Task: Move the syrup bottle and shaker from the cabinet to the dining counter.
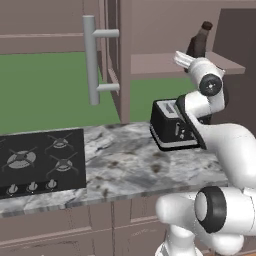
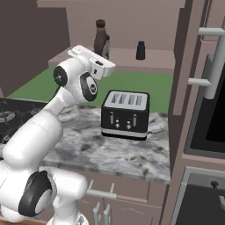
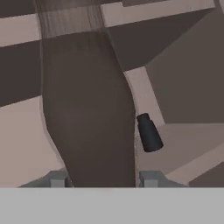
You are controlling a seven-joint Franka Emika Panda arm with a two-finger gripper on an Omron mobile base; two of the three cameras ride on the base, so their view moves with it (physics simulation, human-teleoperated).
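The syrup bottle [image 3: 87, 109], dark brown with a narrow neck and dark cap, is held tilted in my gripper at the front edge of the cabinet's inner shelf [image 2: 154, 59]. It shows behind my wrist in the left base view [image 1: 201, 40] and the right base view [image 2: 101, 37]. In the hand view its wide body fills the space between both fingertips, and my gripper [image 3: 104, 179] is shut on it. The small black shaker [image 3: 148, 132] stands apart on the same shelf, to the bottle's right [image 2: 140, 50]. The dining counter is out of view.
A black toaster [image 2: 125, 114] sits on the marbled counter [image 1: 125, 165] under the shelf, directly below my arm. A black stove [image 1: 40, 160] lies to the left. The open cabinet door with its long grey bar handle [image 1: 91, 60] hangs left of the shelf.
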